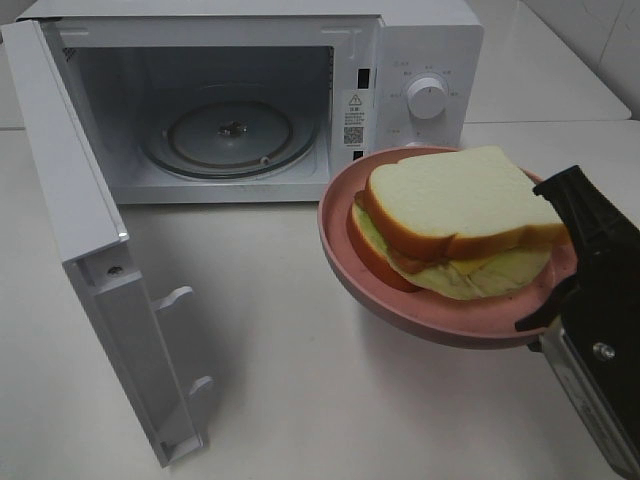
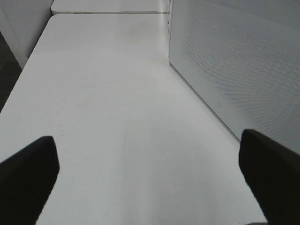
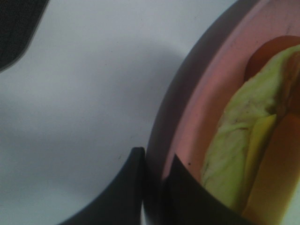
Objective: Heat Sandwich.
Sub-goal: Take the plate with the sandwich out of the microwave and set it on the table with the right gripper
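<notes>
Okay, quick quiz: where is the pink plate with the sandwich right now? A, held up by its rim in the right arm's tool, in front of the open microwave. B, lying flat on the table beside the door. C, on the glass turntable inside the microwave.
A: the right tool is clamped on the rim of the pink plate, holding it and the sandwich above the table, while the glass turntable inside the open microwave is bare.

White microwave (image 1: 250,100), pink plate (image 1: 345,235), sandwich (image 1: 455,215) pale cream (brown crust, yellow-green leaf), black tool (image 1: 560,290).
</notes>
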